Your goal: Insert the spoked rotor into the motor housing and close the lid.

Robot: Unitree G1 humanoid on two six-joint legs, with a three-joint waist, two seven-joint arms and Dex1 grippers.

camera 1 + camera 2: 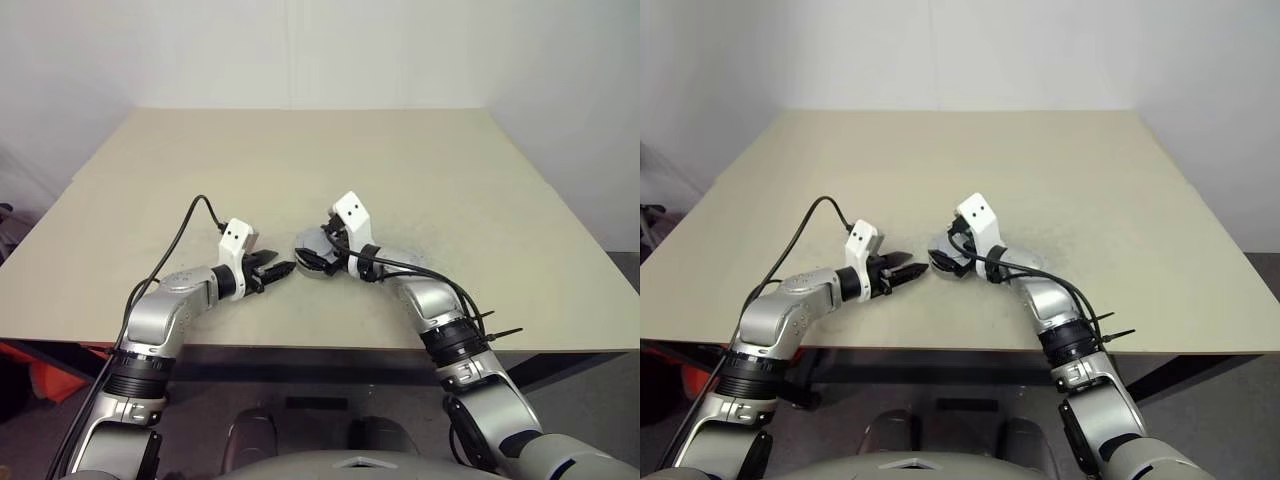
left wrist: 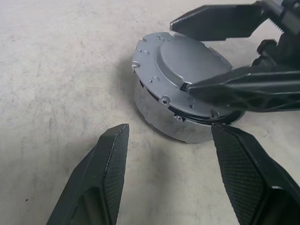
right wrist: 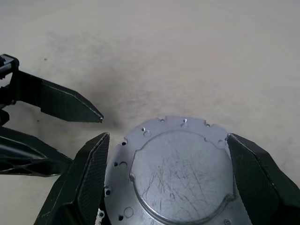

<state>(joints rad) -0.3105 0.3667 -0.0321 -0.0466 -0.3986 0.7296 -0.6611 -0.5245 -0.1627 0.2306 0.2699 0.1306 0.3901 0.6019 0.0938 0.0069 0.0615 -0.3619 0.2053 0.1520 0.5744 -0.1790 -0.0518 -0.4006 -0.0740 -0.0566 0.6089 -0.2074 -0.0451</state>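
Motor housing (image 2: pixel 183 91) sits on the table (image 1: pixel 300 160) between the two grippers, its silver lid (image 3: pixel 180 176) on top, slightly askew, with a dark gap showing under one edge of the lid in the left wrist view. The right gripper (image 3: pixel 166 168) has its fingers spread wide, one on each side of the housing; one fingertip (image 2: pixel 206 86) rests on the lid's top near the rim, while the other finger stands just beyond the far edge, and whether it touches the shell I cannot tell. The grip looks like a straddle rather than a firm clamp. The left gripper (image 2: pixel 171 136) hovers just beside the housing on the opposite side, its two black fingers parted and empty, tips close to the silver wall but apart from it. From the housing outward, the pale tabletop shows faint grey scuff marks around the part. The lid's flat face carries fine scratches and a ring of small holes and notches along its flange.
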